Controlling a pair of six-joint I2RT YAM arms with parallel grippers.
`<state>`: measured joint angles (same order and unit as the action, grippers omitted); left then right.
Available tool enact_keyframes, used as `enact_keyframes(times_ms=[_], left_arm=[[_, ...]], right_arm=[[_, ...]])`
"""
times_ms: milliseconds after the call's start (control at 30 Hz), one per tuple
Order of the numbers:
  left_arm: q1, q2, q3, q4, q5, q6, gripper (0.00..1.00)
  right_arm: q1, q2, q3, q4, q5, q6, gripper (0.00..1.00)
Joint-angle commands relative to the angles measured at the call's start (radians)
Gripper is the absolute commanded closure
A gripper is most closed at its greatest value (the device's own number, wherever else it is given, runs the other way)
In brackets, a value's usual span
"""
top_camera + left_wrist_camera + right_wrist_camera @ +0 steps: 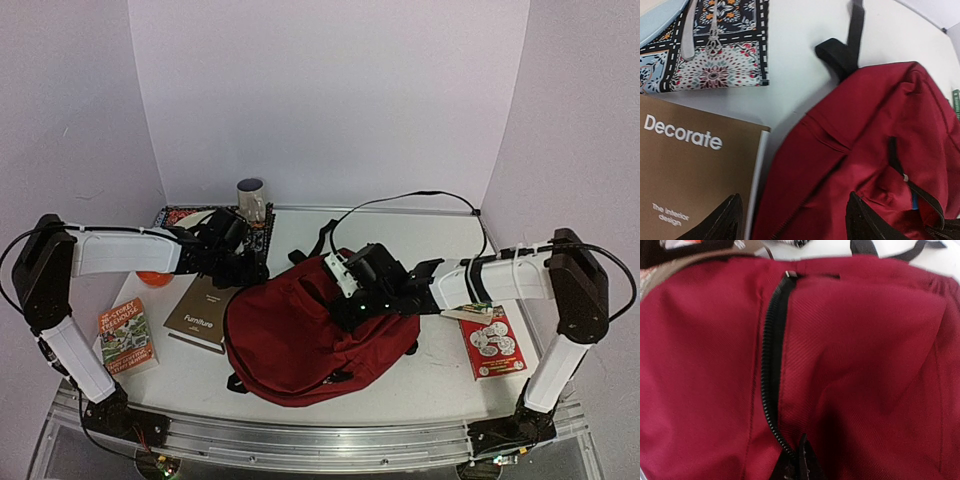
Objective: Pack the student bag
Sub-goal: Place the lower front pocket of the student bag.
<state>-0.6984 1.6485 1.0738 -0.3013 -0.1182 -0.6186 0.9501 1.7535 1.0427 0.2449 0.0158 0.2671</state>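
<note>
Packing looks barely begun: the bag [290, 340] lies mid-frame, zip [771, 365] open, brown book [203, 305] unpacked at its left, left claw [795, 218] apart, right claw [800, 463] pinched together at the zip.

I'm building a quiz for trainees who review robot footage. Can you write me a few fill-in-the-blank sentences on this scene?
1. The large white word on the brown hardcover book is ____.
2. The zip on the dark red fabric student bag is coloured ____.
3. The left tool is ____, not shut.
4. In the top view, the flat red booklet lies ____ of the bag.
Missing words: Decorate; black; open; right.
</note>
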Motion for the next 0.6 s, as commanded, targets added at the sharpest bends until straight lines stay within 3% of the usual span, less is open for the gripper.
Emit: enact_keyframes(times_ms=[0,133,333,567], left_arm=[[0.023,0.040,0.067,-0.049,-0.027,0.070,0.28],[0.027,0.075,0.087,-0.060,-0.005,0.088,0.28],[0.027,0.093,0.097,-0.064,0.051,0.112,0.35],[0.026,0.101,0.106,-0.063,0.080,0.138,0.56]], right_arm=[[0.006,0.051,-0.016,-0.083,0.004,0.030,0.96],[0.007,0.092,0.014,-0.129,-0.008,0.028,0.95],[0.007,0.045,0.113,-0.243,-0.039,-0.019,0.81],[0.007,-0.018,0.215,-0.304,-0.051,-0.061,0.64]])
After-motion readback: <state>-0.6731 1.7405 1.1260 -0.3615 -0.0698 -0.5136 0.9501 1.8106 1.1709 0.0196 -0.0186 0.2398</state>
